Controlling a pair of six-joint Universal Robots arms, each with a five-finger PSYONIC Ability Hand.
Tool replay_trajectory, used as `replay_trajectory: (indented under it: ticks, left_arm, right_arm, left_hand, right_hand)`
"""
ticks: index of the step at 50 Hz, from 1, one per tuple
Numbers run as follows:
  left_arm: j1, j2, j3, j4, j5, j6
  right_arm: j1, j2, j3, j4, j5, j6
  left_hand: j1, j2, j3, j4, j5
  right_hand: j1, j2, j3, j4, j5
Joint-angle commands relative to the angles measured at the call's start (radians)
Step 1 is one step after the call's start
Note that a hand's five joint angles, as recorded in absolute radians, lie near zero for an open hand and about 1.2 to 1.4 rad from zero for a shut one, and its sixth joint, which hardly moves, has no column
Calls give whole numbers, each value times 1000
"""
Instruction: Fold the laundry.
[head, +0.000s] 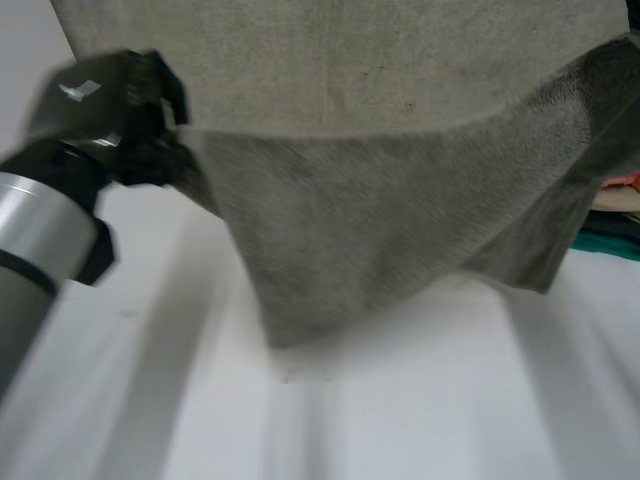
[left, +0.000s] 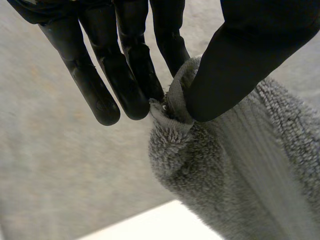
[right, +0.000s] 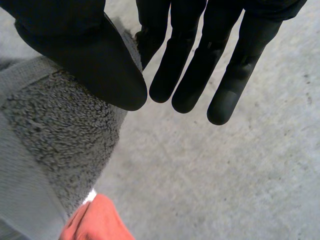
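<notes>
A grey terry towel (head: 380, 230) hangs in the air above the white table (head: 400, 420), stretched between both hands and sagging in the middle. My left hand (head: 150, 100) holds its left corner. At that wrist, the thumb (left: 240, 55) presses the hemmed corner of the towel (left: 225, 175) against the straight fingers (left: 130, 75). My right hand (right: 90, 55) holds the other end: its thumb pinches the towel (right: 50, 130) against the nearest finger (right: 150, 40), and the other fingers stay straight beside it.
Orange and green clothes (head: 618, 205) lie at the table's right edge, and an orange cloth (right: 97, 220) shows under the right hand. A grey speckled wall stands beyond the table. My left arm (head: 40, 230) reaches in over the table's left side.
</notes>
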Motion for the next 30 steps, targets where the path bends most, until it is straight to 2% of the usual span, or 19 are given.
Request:
replay_trajectory:
  ticks: [1, 3, 6, 13, 17, 23, 25, 26, 30]
  left_arm:
    - [200, 82, -53, -93, 116, 121]
    - [243, 69, -85, -101, 148, 152]
    - [267, 18, -122, -96, 186, 198]
    - [261, -252, -38, -67, 196, 289]
    - [243, -394, 140, 34, 180, 312]
    - [241, -571, 516, 256, 73, 327]
    - [241, -592, 602, 325, 52, 341]
    - [243, -603, 652, 397, 42, 354]
    - [242, -605, 720, 535, 39, 374]
  right_arm:
    - [-79, 20, 2, 237, -12, -178]
    - [-91, 70, 28, 287, -10, -265]
    - [-88, 152, 43, 289, 5, -316]
    - [-48, 331, 24, 185, 10, -260]
    - [3, 445, -61, 19, 52, -200]
    - [85, 563, -263, -336, 215, -154]
    - [93, 575, -302, -450, 229, -151]
    - [98, 580, -323, -564, 232, -146]
    - [116, 589, -339, -718, 235, -143]
  left_hand:
    - [233, 201, 209, 200, 265]
    - [233, 201, 209, 200, 265]
    - [233, 201, 209, 200, 265]
    - [233, 201, 209, 200, 265]
    - [233, 201, 209, 200, 265]
    - [233, 201, 209, 200, 265]
    - [233, 201, 209, 200, 265]
    - [233, 201, 209, 200, 265]
    - [233, 201, 209, 200, 265]
  right_hand:
    - [243, 211, 205, 195, 202]
    - [243, 211, 205, 195, 202]
    - [243, 211, 205, 195, 202]
    - [243, 211, 205, 195, 202]
    - [243, 211, 205, 195, 202]
    - [243, 211, 205, 195, 202]
    - [243, 211, 205, 195, 202]
    - [243, 211, 205, 195, 202]
    - [243, 211, 205, 195, 202]
